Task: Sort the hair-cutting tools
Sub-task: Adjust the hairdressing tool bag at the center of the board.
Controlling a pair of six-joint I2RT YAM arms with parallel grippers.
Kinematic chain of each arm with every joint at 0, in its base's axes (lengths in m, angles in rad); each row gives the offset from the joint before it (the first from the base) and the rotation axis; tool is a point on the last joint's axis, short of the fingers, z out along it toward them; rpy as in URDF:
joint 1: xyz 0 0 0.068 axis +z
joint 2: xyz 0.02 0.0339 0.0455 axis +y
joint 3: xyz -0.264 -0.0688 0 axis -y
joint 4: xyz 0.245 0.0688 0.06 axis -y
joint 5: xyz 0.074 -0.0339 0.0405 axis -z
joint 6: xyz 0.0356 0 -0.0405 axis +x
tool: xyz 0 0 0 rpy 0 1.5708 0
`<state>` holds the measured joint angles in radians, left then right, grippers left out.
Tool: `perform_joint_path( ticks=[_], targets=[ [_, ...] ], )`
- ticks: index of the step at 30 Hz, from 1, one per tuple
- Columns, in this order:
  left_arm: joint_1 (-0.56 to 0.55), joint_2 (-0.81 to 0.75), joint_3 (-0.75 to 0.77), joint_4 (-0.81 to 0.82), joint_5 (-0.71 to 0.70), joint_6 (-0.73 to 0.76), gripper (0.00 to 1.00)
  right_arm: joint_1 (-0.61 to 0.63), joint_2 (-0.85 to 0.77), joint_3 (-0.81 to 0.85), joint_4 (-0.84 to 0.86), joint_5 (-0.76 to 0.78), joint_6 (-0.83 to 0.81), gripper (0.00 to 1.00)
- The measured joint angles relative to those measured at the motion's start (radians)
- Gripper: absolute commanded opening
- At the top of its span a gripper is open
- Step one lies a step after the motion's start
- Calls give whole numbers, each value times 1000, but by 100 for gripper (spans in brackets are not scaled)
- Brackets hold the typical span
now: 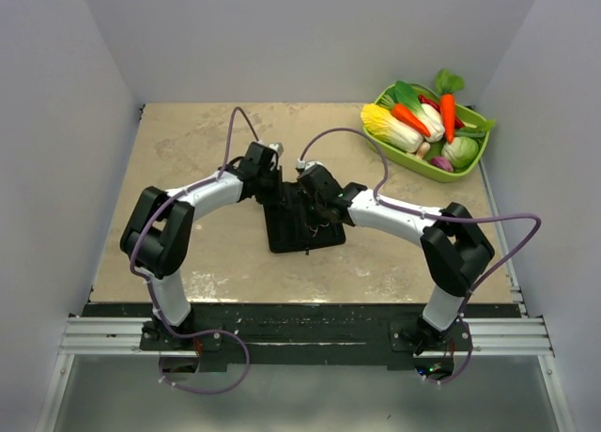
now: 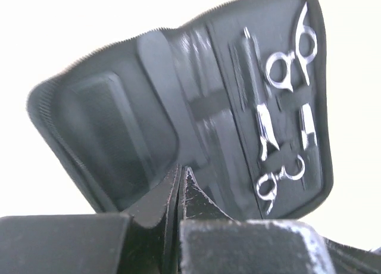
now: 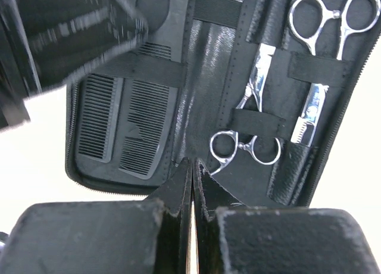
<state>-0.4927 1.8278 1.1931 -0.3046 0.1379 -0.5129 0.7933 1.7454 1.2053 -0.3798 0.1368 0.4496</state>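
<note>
A black folding case (image 1: 287, 235) lies open at mid-table with both grippers over its far end. In the right wrist view the case (image 3: 209, 65) holds two black combs (image 3: 100, 116) (image 3: 146, 128) under a strap on the left. Two silver scissors (image 3: 249, 122) (image 3: 321, 59) sit under straps on the right. The left wrist view shows the same case (image 2: 119, 125), blurred, with both scissors (image 2: 294, 53) (image 2: 271, 161) at its right side. My left gripper (image 2: 180, 170) (image 1: 272, 183) is shut and holds nothing. My right gripper (image 3: 193, 162) (image 1: 315, 195) is shut too, just above the case.
A green basket (image 1: 413, 162) of toy vegetables stands at the table's far right corner. White walls close in the left, back and right sides. A blurred dark shape (image 3: 65, 36) crosses the upper left of the right wrist view.
</note>
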Motion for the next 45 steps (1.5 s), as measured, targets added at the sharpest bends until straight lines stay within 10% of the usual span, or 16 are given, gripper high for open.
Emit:
perform_joint_path(
  ticks=[45],
  targets=[
    [54, 114, 33, 85, 16, -1, 0, 77, 126, -18, 42, 30, 24, 0]
  ],
)
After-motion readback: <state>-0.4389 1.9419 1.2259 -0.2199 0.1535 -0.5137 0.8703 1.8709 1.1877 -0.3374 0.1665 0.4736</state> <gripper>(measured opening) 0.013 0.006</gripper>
